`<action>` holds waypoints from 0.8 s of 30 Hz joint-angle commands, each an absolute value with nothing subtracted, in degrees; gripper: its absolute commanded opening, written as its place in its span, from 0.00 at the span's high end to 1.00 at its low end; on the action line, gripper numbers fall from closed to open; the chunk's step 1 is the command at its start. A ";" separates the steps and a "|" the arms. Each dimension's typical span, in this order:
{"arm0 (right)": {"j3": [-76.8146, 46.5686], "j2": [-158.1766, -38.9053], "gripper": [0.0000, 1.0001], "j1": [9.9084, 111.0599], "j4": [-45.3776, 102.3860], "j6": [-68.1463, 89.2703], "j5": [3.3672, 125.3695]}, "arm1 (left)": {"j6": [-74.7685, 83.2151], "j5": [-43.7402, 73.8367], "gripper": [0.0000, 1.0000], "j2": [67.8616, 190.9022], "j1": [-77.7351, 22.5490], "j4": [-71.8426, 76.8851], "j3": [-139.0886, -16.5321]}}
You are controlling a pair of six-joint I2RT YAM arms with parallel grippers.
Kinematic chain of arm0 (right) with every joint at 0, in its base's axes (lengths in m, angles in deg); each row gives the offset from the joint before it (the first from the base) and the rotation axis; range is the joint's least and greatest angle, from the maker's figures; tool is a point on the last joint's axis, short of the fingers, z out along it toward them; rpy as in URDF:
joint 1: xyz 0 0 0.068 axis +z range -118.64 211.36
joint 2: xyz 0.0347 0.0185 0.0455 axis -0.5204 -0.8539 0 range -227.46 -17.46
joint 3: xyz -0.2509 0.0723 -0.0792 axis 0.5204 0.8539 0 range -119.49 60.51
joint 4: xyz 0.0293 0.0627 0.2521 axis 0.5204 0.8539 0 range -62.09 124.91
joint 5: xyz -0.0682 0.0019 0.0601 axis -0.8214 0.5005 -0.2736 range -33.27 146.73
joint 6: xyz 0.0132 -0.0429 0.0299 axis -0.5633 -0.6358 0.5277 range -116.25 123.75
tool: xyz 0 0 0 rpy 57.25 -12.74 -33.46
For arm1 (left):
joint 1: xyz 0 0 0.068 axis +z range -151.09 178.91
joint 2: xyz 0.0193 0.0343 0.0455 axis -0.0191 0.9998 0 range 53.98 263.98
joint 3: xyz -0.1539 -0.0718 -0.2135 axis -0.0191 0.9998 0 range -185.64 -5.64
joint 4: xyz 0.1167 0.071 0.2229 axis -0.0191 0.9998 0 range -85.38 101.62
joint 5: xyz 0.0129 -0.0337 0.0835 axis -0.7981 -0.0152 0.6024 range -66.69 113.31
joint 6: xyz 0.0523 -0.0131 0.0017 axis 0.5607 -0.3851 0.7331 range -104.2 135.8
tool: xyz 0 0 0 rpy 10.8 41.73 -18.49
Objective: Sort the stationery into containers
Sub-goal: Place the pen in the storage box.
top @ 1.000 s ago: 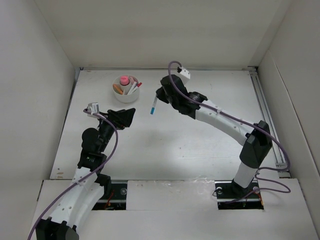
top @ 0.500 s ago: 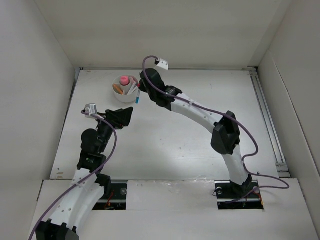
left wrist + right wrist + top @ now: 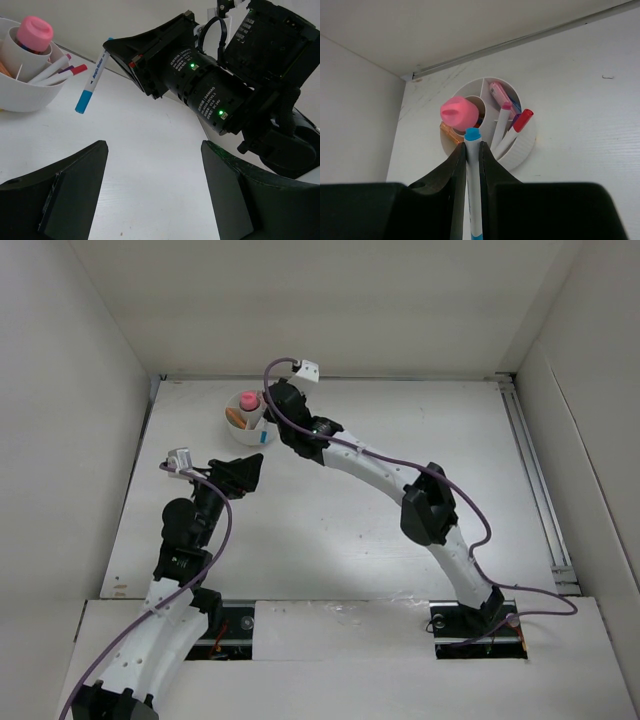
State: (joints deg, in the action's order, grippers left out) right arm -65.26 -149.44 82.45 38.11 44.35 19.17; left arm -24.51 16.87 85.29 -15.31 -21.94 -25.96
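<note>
The white divided bowl (image 3: 243,436) stands at the far left of the table. It holds a pink-topped stubby item (image 3: 459,111), an orange piece (image 3: 451,134) and pens with red (image 3: 524,120) and pink (image 3: 504,112) caps. My right gripper (image 3: 472,147) is shut on a thin white pen with blue ends (image 3: 472,190). The pen hangs slanted just beside the bowl's near-right rim (image 3: 47,92), with its lower blue end (image 3: 82,102) above the table. My left gripper (image 3: 154,145) is open and holds nothing, a short way in front of the bowl.
White walls close in the table at the left, back and right. A metal rail (image 3: 535,470) runs along the right edge. The right arm (image 3: 420,505) stretches diagonally across the table's middle. Bare tabletop (image 3: 150,165) lies under the left gripper.
The right arm has swung left from the table's middle to the bowl's right rim, carrying the blue pen. The left arm has hardly moved.
</note>
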 commanded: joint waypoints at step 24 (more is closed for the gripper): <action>-73.96 -160.01 1.00 82.86 26.51 39.96 13.23 | -23.22 17.25 0.27 85.17 -15.60 -23.41 -26.91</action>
